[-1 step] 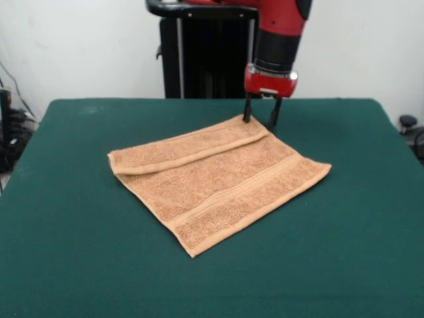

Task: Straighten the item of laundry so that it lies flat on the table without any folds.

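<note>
An orange-tan terry towel (218, 182) lies on the dark green table (73, 232), turned diagonally. Its far edge is folded over toward me in a long narrow flap (189, 149) running from the left corner to the far corner. A woven band stripe (252, 189) runs near the front-right edge. My gripper (260, 119) hangs from the red and black arm at the towel's far corner. Its two dark fingers (247, 109) stand apart, open, with the tips at the corner of the folded flap. Nothing is held between them.
The black pedestal (205, 59) stands behind the table's far edge. Cables and dark gear (10, 132) sit off the table at the left, and a small dark object (407, 122) off the right edge. Green table surface surrounds the towel on all sides.
</note>
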Robot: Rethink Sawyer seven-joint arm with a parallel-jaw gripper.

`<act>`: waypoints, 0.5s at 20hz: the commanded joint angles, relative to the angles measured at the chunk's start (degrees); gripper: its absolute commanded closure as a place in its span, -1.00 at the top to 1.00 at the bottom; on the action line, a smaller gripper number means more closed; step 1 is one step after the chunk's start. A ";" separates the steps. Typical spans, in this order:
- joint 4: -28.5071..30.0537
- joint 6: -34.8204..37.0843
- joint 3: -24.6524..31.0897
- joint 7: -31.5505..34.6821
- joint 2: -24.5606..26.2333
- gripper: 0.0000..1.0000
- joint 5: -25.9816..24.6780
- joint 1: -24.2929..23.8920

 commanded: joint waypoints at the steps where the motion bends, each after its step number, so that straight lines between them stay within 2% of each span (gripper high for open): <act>1: -1.87 -2.64 4.30 9.36 2.64 1.00 0.68 0.68; 7: -2.09 -2.18 3.78 8.92 2.65 1.00 0.75 1.11; 8: -1.79 -1.22 4.31 9.23 2.56 -1.00 1.03 0.54; 10: -1.56 -1.43 4.37 9.73 2.55 -1.00 1.39 0.48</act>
